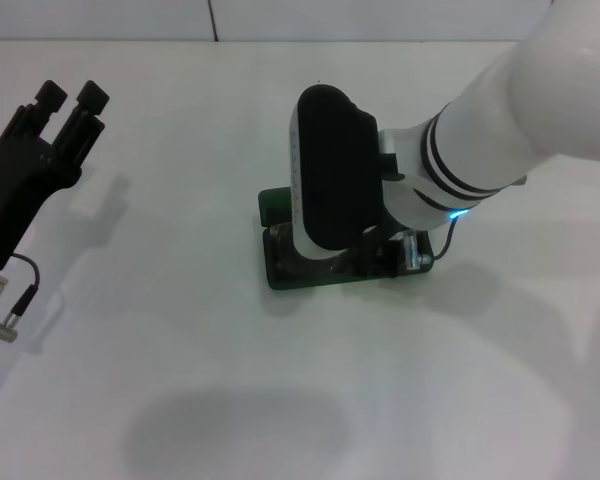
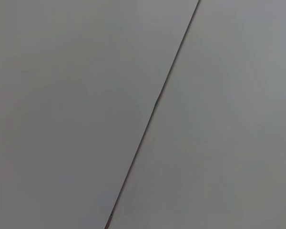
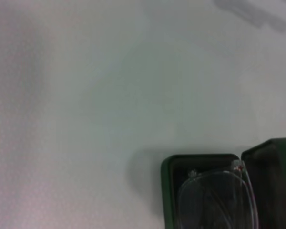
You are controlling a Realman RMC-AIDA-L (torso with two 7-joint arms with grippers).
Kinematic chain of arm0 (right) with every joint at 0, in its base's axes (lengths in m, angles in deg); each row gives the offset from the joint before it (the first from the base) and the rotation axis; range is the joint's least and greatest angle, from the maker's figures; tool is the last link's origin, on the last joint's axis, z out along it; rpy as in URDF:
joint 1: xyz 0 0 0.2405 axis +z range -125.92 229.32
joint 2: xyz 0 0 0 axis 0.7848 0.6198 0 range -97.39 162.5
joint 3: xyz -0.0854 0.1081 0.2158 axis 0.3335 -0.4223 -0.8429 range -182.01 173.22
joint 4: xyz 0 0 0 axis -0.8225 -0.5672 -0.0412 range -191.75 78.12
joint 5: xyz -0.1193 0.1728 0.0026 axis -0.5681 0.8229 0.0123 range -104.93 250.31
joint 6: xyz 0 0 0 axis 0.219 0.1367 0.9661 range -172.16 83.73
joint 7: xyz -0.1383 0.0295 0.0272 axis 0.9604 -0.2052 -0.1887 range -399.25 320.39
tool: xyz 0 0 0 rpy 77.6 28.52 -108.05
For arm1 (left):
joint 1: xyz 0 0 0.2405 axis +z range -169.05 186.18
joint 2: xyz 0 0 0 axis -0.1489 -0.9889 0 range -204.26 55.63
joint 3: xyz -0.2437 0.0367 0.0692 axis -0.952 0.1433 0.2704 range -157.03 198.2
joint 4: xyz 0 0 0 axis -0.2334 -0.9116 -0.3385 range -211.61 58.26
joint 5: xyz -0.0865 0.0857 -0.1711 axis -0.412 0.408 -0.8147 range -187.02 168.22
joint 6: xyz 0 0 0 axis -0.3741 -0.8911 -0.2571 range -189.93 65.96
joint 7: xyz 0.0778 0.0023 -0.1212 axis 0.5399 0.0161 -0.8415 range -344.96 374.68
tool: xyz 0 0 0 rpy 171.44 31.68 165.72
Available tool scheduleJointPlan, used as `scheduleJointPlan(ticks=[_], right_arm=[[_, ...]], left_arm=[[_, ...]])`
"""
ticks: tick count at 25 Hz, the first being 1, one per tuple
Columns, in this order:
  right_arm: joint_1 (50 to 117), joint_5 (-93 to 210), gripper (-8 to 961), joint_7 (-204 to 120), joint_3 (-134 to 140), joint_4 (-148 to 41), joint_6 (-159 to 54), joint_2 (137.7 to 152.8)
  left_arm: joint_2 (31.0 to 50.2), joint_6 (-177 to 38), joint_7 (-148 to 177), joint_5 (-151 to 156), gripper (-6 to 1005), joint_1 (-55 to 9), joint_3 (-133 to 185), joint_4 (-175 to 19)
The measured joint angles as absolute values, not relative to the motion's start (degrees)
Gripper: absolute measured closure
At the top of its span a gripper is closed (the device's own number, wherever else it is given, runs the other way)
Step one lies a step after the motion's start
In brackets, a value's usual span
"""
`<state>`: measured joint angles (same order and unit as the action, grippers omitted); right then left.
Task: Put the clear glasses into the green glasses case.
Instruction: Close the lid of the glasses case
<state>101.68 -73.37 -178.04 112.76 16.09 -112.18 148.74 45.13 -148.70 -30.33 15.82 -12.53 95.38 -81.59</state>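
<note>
Head view: my table fills the field, white and bare around the work. My right arm enters from 2 o'clock and ends over the centre, its wrist housing covering most of the case; my right claw lies hidden beneath it, so I cannot tell how far it is open or whether it holds anything. My left claw hangs parked at 9 o'clock, well apart from the case, its fingers a little apart and empty. Right wrist view: the case lies open on the table at 5 o'clock, dark green with dark lining. The glasses lie inside it, clear frame against the lining. Left wrist view: only pale panels with a dark seam.
</note>
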Motion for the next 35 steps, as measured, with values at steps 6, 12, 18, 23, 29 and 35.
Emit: scheduleJointPlan(ticks=[6,12,18,23,29,35], right_arm=[[101.5,-74.9,575,-178.5,112.9,15.7,-111.8,148.74],[101.6,-74.7,575,-178.5,113.0,15.3,-111.5,148.74],[100.9,-74.6,575,-178.6,113.4,16.6,-112.0,148.74],[96.2,-74.8,575,-177.2,109.6,25.9,-115.6,148.66],[87.6,-68.5,574,-169.8,100.9,36.6,-121.9,148.54],[78.4,-50.8,572,-154.4,86.8,36.0,-128.9,148.28]], left_arm=[[45.13,-148.7,-30.4,15.8,330,-12.8,95.4,-81.6],[45.08,-148.6,-30.4,15.8,330,-13.1,95.4,-81.6],[45.05,-148.6,-30.4,15.8,330,-13.3,95.4,-81.6],[44.84,-148.8,-30.7,15.8,330,-13.0,95.4,-81.6],[44.24,-149.3,-33.5,15.8,330,-12.1,95.4,-83.1],[44.08,-149.3,-33.4,18.2,330,-12.0,95.4,-83.1]])
